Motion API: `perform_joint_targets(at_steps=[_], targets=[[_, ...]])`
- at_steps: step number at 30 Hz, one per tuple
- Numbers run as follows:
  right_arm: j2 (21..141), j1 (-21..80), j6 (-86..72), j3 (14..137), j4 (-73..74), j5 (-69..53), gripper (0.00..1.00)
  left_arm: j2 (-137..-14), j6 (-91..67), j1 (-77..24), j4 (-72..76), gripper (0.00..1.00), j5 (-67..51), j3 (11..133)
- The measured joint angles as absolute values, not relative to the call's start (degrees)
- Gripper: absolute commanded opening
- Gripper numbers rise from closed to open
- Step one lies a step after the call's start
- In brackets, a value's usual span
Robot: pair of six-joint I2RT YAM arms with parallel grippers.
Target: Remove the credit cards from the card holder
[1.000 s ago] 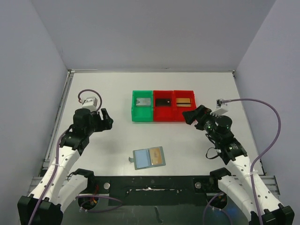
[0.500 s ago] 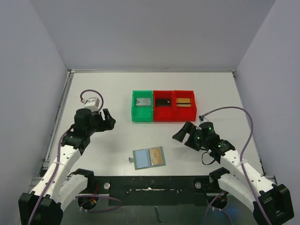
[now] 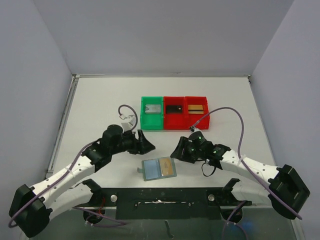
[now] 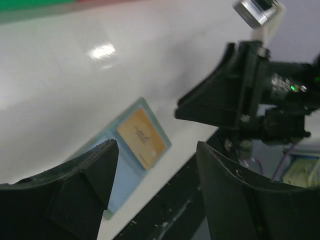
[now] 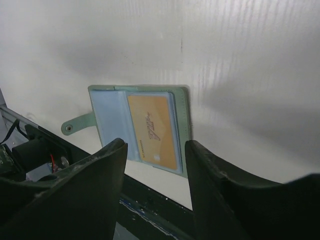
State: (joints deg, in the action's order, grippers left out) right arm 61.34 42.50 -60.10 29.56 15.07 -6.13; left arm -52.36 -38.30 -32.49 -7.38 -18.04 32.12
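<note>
Pale blue-grey two-panel card holder (image 3: 150,170) lies open on white table (image 3: 100,100), thin gold-tan credit card (image 3: 167,167) in its right-side pocket; left gripper (image 3: 145,143) & right gripper (image 3: 177,150) both open, empty, near it, so pin holder w/ left, slide card out w/ right.

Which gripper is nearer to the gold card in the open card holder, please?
Right. The right gripper sits just beyond the card-side far corner of the card holder, close to the gold card; the left gripper sits farther away, beyond the holder's other panel.
</note>
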Motion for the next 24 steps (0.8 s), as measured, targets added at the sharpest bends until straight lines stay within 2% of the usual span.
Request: perform_joint_targets(at_steps=[3, 7, 24], targets=[[65.3, 44.7, -61.0, 30.7, 13.6, -5.8, 0.46, -54.5, -43.6, -42.8, -4.5, 0.57, -15.4, 31.5], [69.1, 46.6, -62.1, 31.4, 12.4, -5.5, 0.42, -56.9, -51.0, -47.4, -0.8, 0.56, -12.2, 27.8], [76.1, 47.4, -63.9, 30.9, 7.3, -4.8, 0.29, -68.2, -63.0, -51.7, 8.1, 0.45, -9.0, 23.2]])
